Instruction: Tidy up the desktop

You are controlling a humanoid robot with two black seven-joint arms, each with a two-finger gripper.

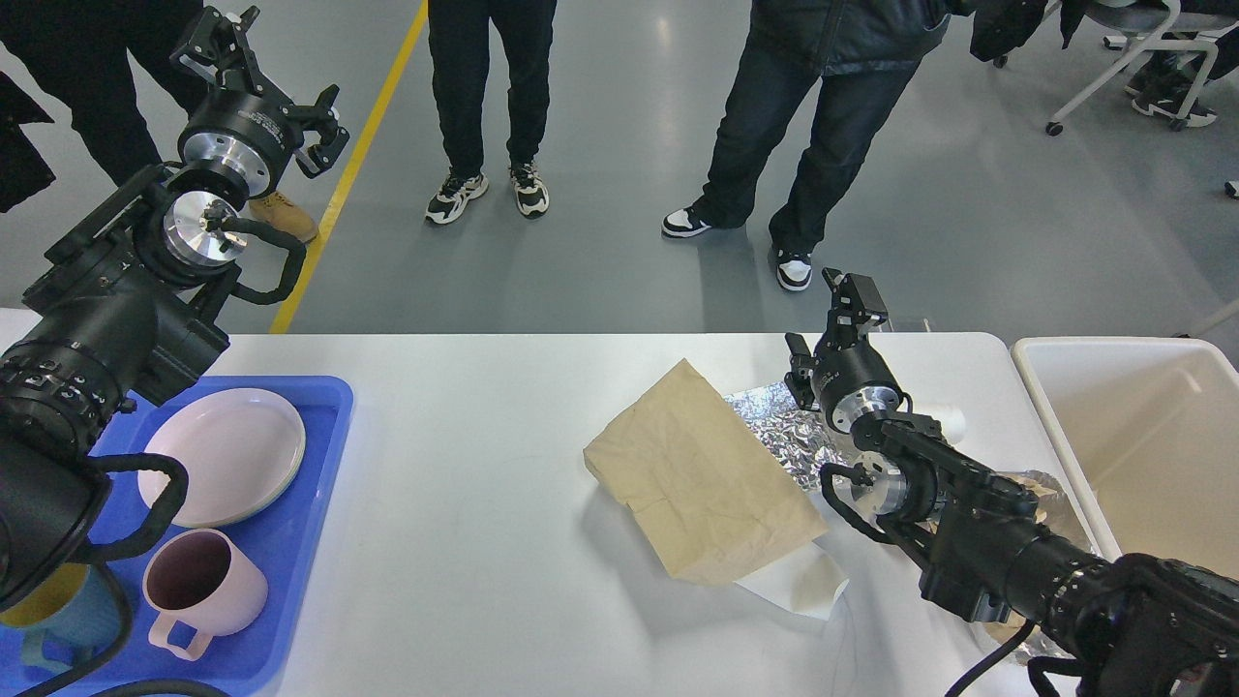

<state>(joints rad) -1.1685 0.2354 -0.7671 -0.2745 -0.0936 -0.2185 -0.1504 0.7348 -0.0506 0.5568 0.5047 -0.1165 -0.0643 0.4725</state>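
Brown paper bag [702,476] lies diagonally on the desktop [465,542], just left of the empty, spread-fingered right gripper [834,310]; left gripper [254,73], fingers splayed, hangs well apart.

The left arm hides part of a blue mug [39,605]; the right arm covers part of the foil [789,426]; the bin [1142,436] is cut by the right edge.

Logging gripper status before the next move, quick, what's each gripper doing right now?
Left gripper: open, empty, raised beyond the desktop.
Right gripper: empty, open.
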